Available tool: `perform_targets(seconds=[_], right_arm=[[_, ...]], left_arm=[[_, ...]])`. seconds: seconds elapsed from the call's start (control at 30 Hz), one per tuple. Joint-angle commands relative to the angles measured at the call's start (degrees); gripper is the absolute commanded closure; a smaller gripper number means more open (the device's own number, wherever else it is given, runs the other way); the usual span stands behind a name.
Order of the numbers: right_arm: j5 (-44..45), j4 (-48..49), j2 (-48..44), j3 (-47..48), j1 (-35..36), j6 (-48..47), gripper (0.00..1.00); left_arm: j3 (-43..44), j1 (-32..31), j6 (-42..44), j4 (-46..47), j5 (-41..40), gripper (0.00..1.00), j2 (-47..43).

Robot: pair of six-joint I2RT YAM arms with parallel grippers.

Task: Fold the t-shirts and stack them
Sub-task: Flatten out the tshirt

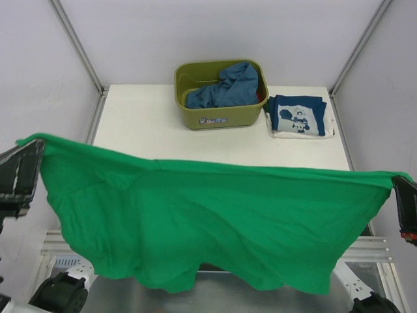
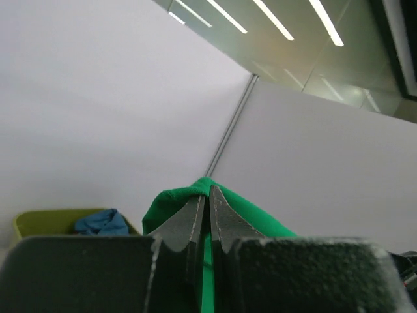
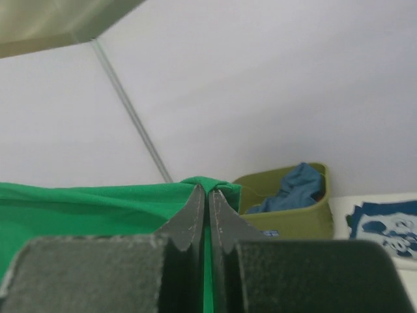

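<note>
Clamped on opposite edges of the green t-shirt with left fingers and right fingers (spread above the table).

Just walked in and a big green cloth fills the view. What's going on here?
A plain bright green t-shirt hangs spread wide in the air over the white table: the left gripper is shut on one end, the right gripper on the other. A folded navy t-shirt with cartoon print lies beside the olive-green plastic tub, which holds a crumpled mid-blue t-shirt.
</note>
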Motion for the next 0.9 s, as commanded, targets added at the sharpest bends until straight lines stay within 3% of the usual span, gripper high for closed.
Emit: perform_targets(seconds=[0.0,0.2,0.37,0.47,0.6,0.7,0.87], right_arm=[[14.3,0.3,6.0,-8.2,-0.1,-3.7,0.99],[28.5,9.3,14.9,-28.7,-0.2,-7.7,0.99],[28.9,24.7,26.0,-47.7,-2.7,-7.9,0.99],[22.3,27.3,38.8,-49.0,-7.6,-4.9,0.99],[13.6,28.3,57.5,-45.3,-11.8,-3.2,0.99],[10.7,29.4,64.0,-42.8,-12.1,-3.2,0.99],[9.1,30.7,66.8,-41.3,-12.0,-2.7,0.99]], left_arm=[[-6.2,-0.1,3.9,1.5,-7.0,1.0,7.3],[-23.1,-0.1,9.0,4.2,-18.3,1.0,17.3],[-34.6,0.5,11.2,8.2,-23.4,1.0,34.5],[-38.7,0.7,10.6,11.5,-20.1,1.0,45.7],[-37.6,0.7,10.1,11.5,-17.6,1.0,58.8],[-36.9,0.7,8.6,12.0,-16.7,1.0,62.8],[-36.9,0.7,8.9,12.6,-18.3,1.0,63.3]])
